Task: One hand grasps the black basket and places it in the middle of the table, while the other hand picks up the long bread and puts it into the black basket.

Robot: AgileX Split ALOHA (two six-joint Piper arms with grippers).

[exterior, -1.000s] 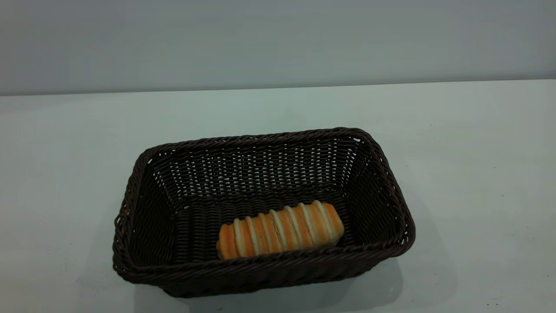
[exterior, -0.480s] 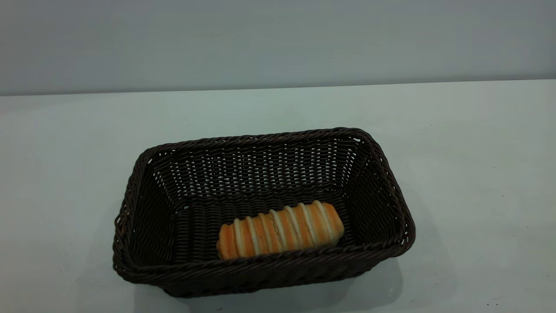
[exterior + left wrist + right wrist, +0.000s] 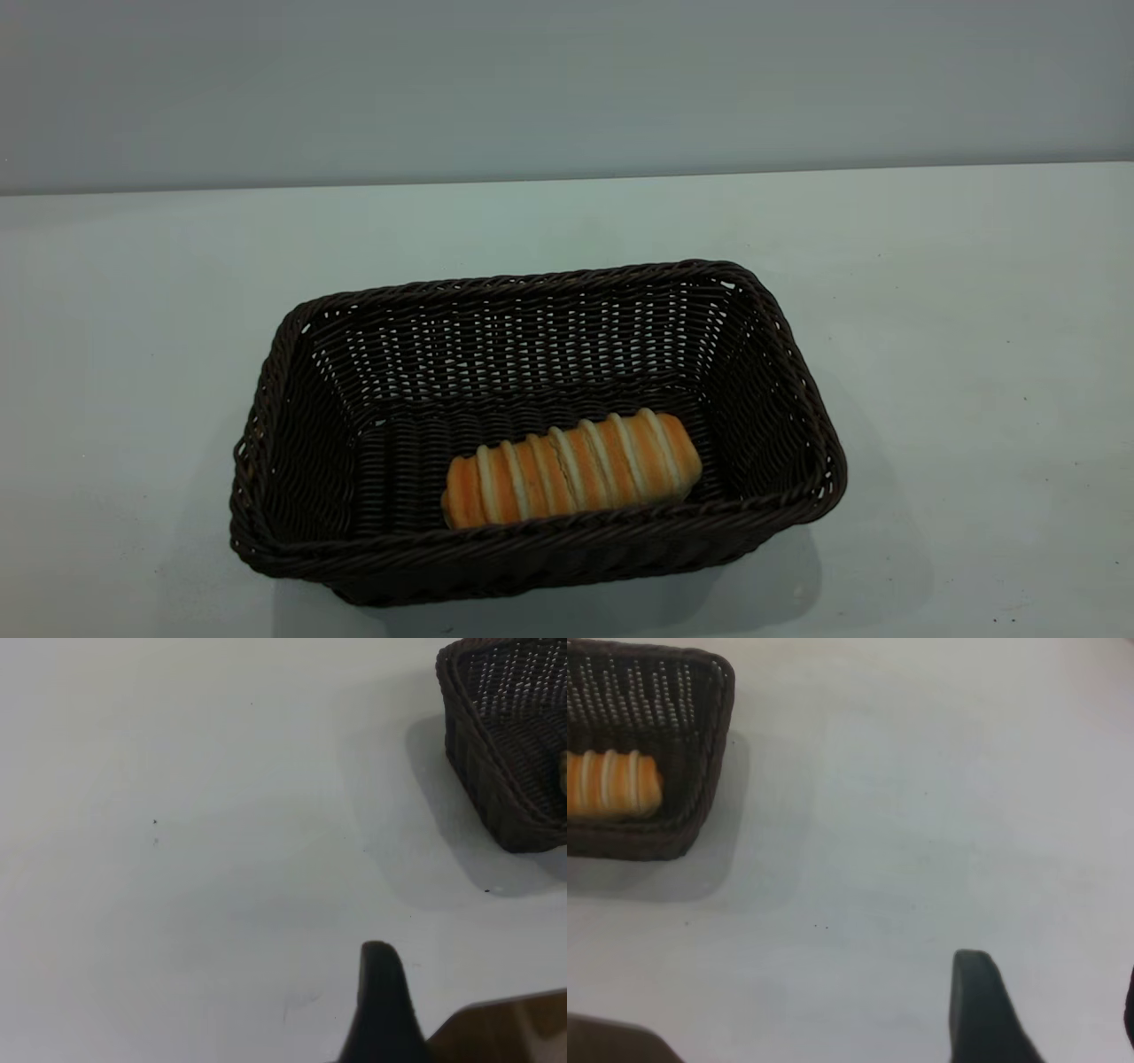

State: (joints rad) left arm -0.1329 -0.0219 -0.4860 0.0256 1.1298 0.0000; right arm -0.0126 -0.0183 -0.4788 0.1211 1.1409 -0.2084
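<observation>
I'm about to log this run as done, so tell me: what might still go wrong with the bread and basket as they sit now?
Little, I'd judge. The long bread lies on the floor of the black basket, hard against its near wall, so a knock to the basket could shift it. The basket's near edge sits low in the exterior view; how close the table edge is cannot be told. Both arms are drawn back, off the basket.

The near rim of the black basket (image 3: pixel 532 532) hid the lower edge of the long bread (image 3: pixel 571 468). In each wrist view, the frame edge cut off the basket and left one fingertip (image 3: pixel 381 1001) of the left gripper and one fingertip (image 3: pixel 979 1005) of the right gripper showing, so neither grip could be judged.
</observation>
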